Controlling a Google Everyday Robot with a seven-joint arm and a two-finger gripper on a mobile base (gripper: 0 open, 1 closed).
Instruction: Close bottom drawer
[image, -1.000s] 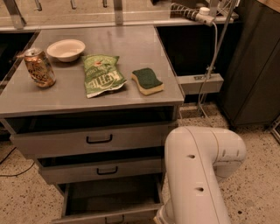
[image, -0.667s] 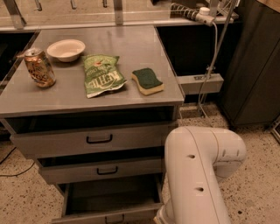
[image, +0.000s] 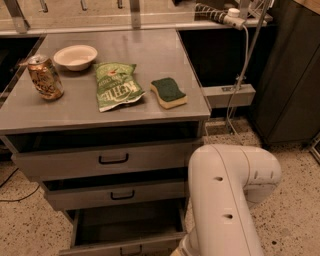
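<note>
Speckled stone floor lies open to the right of the cabinet, as far as a dark cupboard. On the left only a narrow strip shows, with a thin black cord across it.

Nearest, the white arm fills the lower right. It bends at a fat elbow and drops out past the bottom edge. The gripper is out of view down there, so its grasp cannot be told.

Just left of the arm, the bottom drawer stands pulled well out. Its long grey tray is bare, and its short front panel with the small black handle is cut by the bottom edge. The arm's lower end sits right beside the drawer's right front corner — touching or not, I cannot tell.

Above and behind it, the middle drawer juts out a little. The top drawer juts out about as far.

On the grey cabinet top, a green sponge lies near the right edge, with a green chip bag just beside it. A dented can stands upright near the left edge, and a white bowl sits behind it, apart. The rear right of the top is bare metal.

Further back on the right, a cable hangs from a power strip down to the floor.
</note>
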